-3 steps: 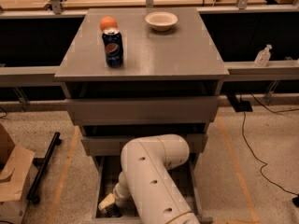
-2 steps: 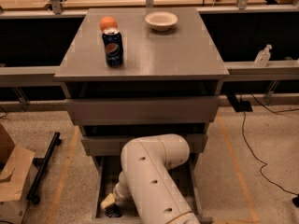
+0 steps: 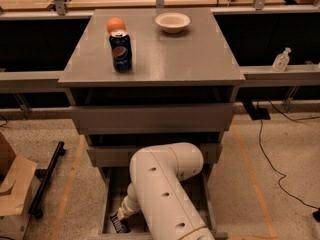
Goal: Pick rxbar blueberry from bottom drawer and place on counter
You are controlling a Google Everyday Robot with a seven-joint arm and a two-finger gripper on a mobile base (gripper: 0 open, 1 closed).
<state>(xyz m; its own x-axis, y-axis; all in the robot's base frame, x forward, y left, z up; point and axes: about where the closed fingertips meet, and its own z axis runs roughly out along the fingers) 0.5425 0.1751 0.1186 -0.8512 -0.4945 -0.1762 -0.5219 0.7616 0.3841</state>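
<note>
The bottom drawer (image 3: 106, 204) is pulled out at the foot of the grey cabinet. My white arm (image 3: 165, 194) reaches down into it and hides most of its inside. My gripper (image 3: 121, 218) is low in the drawer's front left corner, right at a small dark bar with white lettering, the rxbar blueberry (image 3: 119, 226). Only part of the bar shows under the wrist. The counter (image 3: 170, 54) is the grey top of the cabinet, well above the gripper.
On the counter stand a blue Pepsi can (image 3: 121, 51), an orange ball (image 3: 115, 24) behind it and a white bowl (image 3: 173, 22). The two upper drawers (image 3: 152, 118) stick out a little. A cardboard box (image 3: 12, 189) and a black bar (image 3: 46, 179) lie at left, with cables (image 3: 270, 159) at right.
</note>
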